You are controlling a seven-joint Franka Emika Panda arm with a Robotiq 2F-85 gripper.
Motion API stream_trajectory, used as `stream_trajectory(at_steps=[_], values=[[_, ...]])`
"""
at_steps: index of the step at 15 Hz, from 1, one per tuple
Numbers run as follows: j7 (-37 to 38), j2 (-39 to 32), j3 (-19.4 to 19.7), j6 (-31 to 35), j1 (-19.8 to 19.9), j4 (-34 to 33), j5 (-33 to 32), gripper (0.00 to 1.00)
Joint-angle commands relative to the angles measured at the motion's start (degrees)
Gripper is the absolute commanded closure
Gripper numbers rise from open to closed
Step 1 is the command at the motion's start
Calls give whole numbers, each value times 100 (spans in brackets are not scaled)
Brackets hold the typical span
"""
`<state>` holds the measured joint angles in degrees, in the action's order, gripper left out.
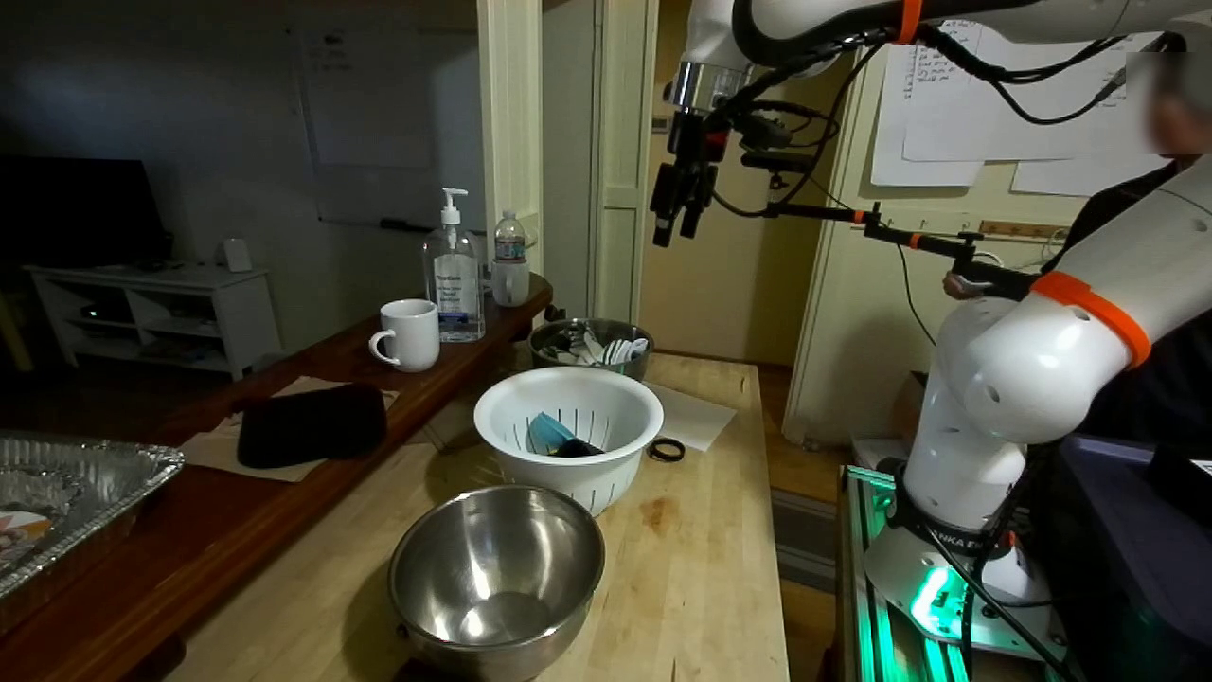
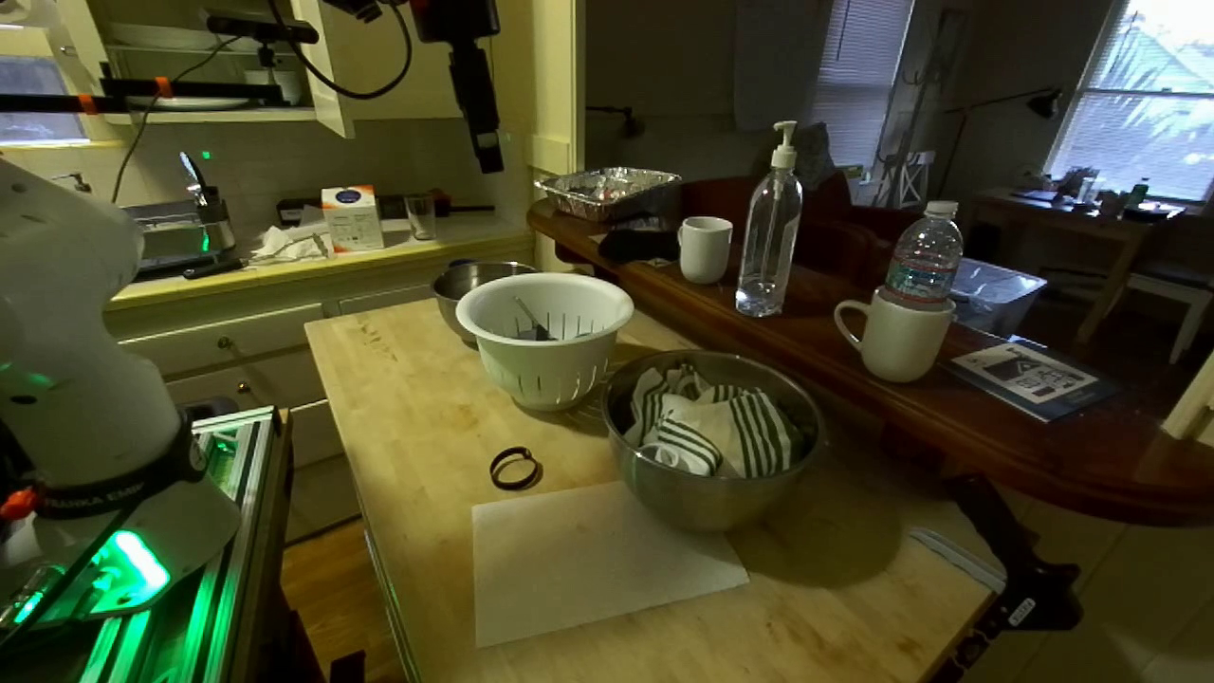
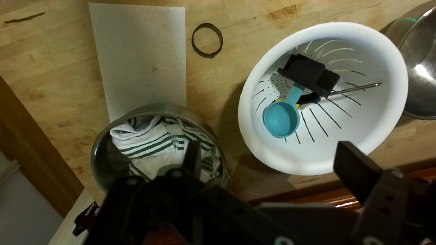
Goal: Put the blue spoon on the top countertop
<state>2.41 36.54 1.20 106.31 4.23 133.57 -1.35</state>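
Note:
The blue spoon (image 3: pixel 281 119) lies in the white colander (image 3: pixel 371 139), its handle against a black block (image 3: pixel 303 73). It also shows in an exterior view (image 1: pixel 547 433); the colander wall hides it in an exterior view (image 2: pixel 545 370). My gripper (image 3: pixel 269 153) is open and empty, its fingers wide apart. It hangs high above the pale counter, pointing down, in both exterior views (image 1: pixel 676 230) (image 2: pixel 487 152). The top countertop (image 1: pixel 204 535) is the raised dark reddish-brown surface beside the pale counter. It also shows in an exterior view (image 2: pixel 806 351) and as a strip in the wrist view (image 3: pixel 315 198).
A steel bowl (image 1: pixel 497 568) and a steel bowl with striped towels (image 2: pixel 716 498) flank the colander. A black ring (image 3: pixel 207 54) and paper (image 3: pixel 143 58) lie nearby. On the raised counter stand mugs (image 1: pixel 417 332), a pump bottle (image 1: pixel 456 284), a black pad (image 1: pixel 312 426) and a foil tray (image 1: pixel 104 474).

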Motion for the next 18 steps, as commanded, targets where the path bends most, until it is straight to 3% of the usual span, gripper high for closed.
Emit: stream_trajectory(at_steps=[1, 14, 18], values=[[12, -5, 23, -12, -30, -13, -15, 0], [12, -5, 23, -12, -30, -13, -15, 0], [-330, -832, -494, 74, -647, -721, 98, 0]])
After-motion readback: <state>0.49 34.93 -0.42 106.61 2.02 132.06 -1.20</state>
